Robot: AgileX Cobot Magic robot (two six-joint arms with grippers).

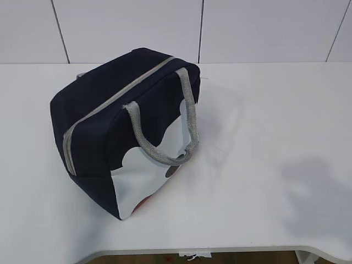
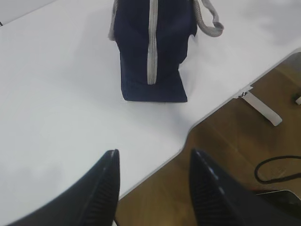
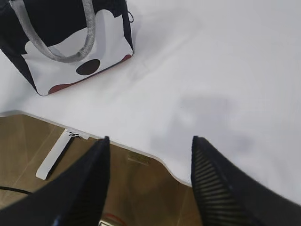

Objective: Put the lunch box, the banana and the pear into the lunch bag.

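Standing on the left half of the white counter (image 1: 264, 137), the lunch bag (image 1: 104, 126) sits upright and closed, its grey zipper (image 1: 118, 96) running shut along the top ridge and down the end panel that faces the counter's front left corner. One grey webbing handle (image 1: 190, 118) droops over the side turned toward the front edge, where the navy fabric gives way to a white lower panel (image 1: 137, 181) with a dark round spot and a reddish patch near the base. A second handle barely peeks out behind the bag's far end. The bag lies close to the front edge and closer to the left edge than to the right. The lunch box, banana and pear are not visible in any view.

The left hand (image 2: 153, 188) hovers over the counter's front edge, near the curved cut-out, its two dark fingers (image 2: 101, 188) spread apart with nothing between them; the bag's zipped end stands well apart from it, farther in on the counter.

The right hand (image 3: 150, 183) hangs likewise above the front edge, its ribbed fingers (image 3: 216, 183) spread wide and empty, with the bag's white side panel (image 3: 70, 70) well off to its left. A wooden floor (image 2: 235, 141) shows below the counter edge, with a dark cable (image 2: 275, 169) lying on it.
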